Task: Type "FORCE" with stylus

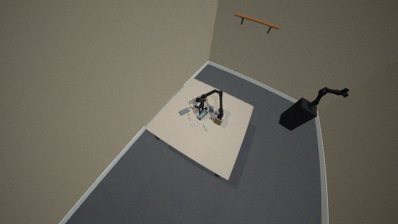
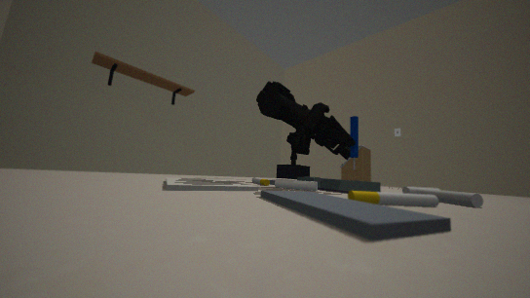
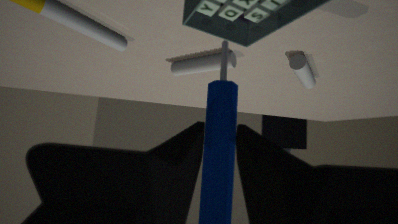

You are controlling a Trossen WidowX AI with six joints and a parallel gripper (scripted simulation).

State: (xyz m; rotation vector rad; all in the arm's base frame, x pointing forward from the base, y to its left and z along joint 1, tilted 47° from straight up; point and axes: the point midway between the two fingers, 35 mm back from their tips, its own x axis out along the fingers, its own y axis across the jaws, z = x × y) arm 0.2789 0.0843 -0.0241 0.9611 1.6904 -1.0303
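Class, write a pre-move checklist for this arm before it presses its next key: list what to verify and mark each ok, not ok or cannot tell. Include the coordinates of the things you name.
1. Stylus [image 2: 354, 136] [image 3: 221, 130] held between the gripper's [image 2: 352, 147] [image 3: 220, 127] fingers: ok.
2. Stylus upright, thin tip downward: ok; the exterior view shows it about vertical.
3. Tip raised off the keyboard [image 1: 202, 115] [image 2: 341, 184] [image 3: 240, 31] before any sideways travel: ok; a gap shows below it.
4. Tip lined up over a letter of FORCE: cannot tell; the wrist view shows only a few keys.
5. Letters already typed: cannot tell; no typed text is readable.
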